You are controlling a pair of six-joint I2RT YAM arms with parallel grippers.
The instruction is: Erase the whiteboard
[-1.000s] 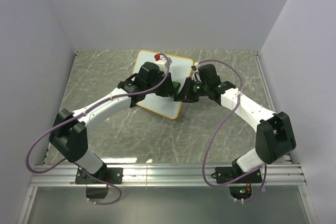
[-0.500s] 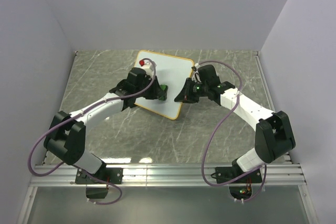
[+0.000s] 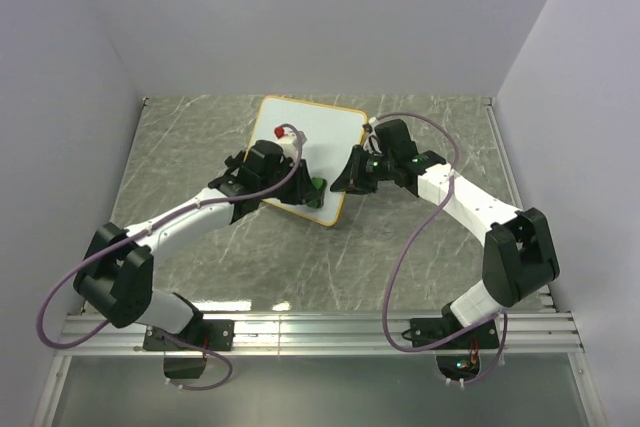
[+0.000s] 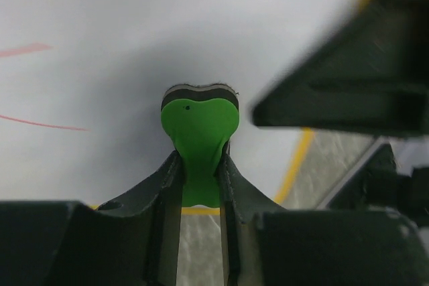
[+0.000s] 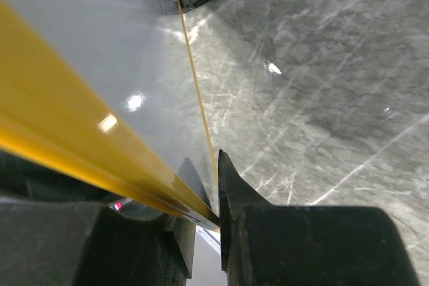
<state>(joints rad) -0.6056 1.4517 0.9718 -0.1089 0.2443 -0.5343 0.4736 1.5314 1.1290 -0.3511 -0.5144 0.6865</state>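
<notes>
Left tool: my left tool (image 4: pixel 200 165) is narrow, pinched on the green eraser (image 4: pixel 200 128), whose dark felt face presses the board at the centre of the left wrist view.
Change: over the last second this tool has slid off the board's right side, where it was close to my other tool, and down toward the board's near corner, just below centre in the top view.
Meaning: I judge one wiping pass over the right part is done, and the white around the eraser looks clean.
Left over: two thin red strokes (image 4: pixel 40 123) remain at the left edge of the left wrist view, apart from the eraser, so the job is not finished.
Whiteboard: the whiteboard (image 3: pixel 325 132) sits slightly above centre in the top view, skewed on the table.
Right tool: my right tool (image 5: pixel 204 219) is clamped narrow on the yellow frame (image 5: pixel 67 145) at the board's right edge, unmoved, steadying it.
Table: the table (image 3: pixel 420 247) is grey, marbled and glossy with small highlights.
Room: plain pale walls (image 3: pixel 300 17) close in three sides.
</notes>
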